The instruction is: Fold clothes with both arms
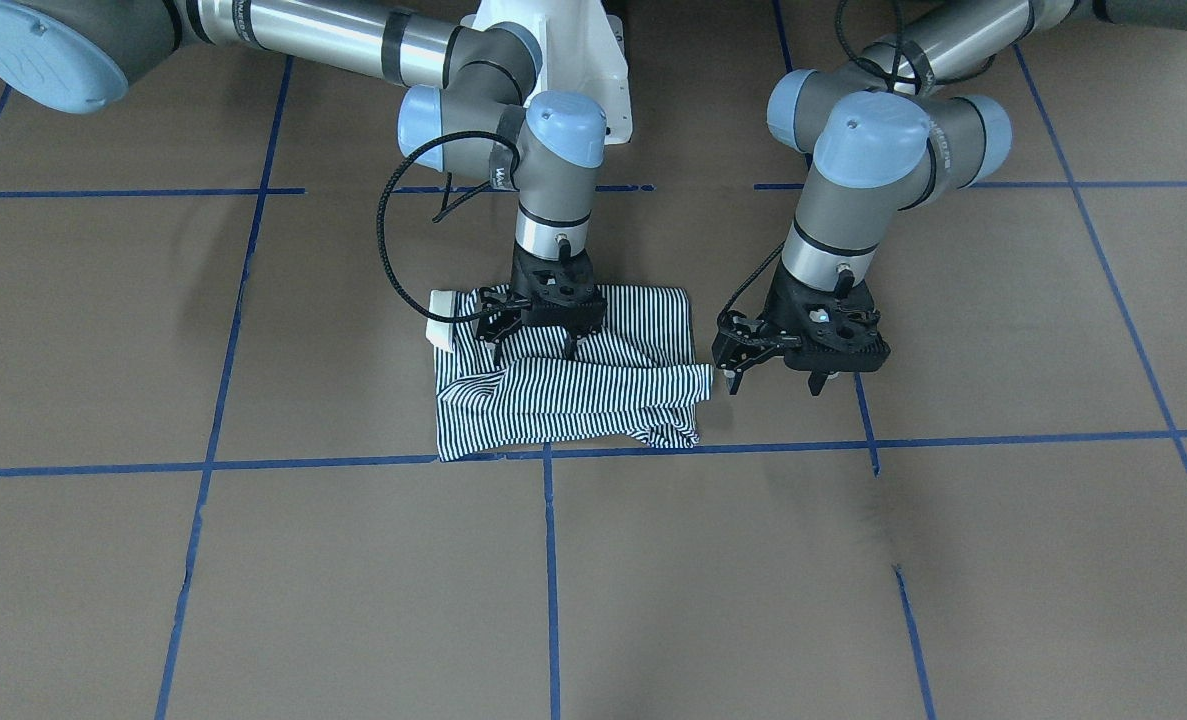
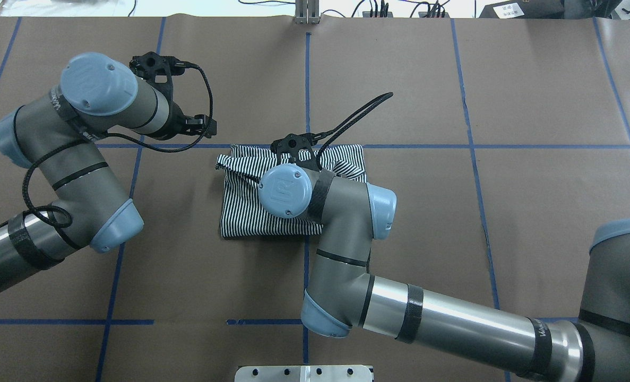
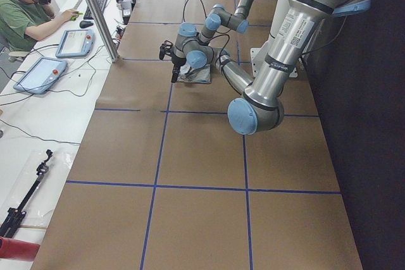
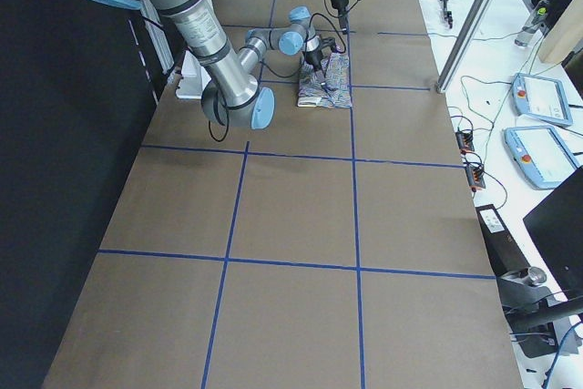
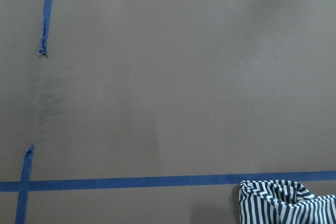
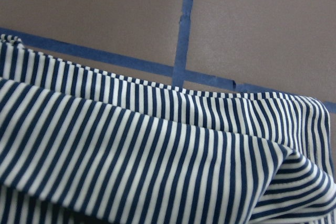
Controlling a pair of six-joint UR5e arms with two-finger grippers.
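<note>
The striped polo shirt [image 1: 573,400] lies folded into a rough rectangle on the brown table [image 1: 253,580], its cream collar [image 1: 443,318] poking out at one end. My right gripper [image 1: 531,348] points down onto the shirt's robot-side half, jaws apart, fingertips at the fabric. In the overhead view my right wrist hides that gripper over the shirt [image 2: 246,212]. My left gripper [image 1: 773,380] hangs open and holds nothing, just off the shirt's end away from the collar. The lower part of the right wrist view is filled with the striped cloth [image 6: 131,156]. A corner of the shirt [image 5: 283,203] shows in the left wrist view.
Blue tape lines [image 1: 548,560] grid the table. The white pedestal base [image 1: 598,70] stands behind the shirt. A person [image 3: 25,4] sits at a side desk with control pendants [image 3: 38,74] beyond a metal post [image 3: 95,11].
</note>
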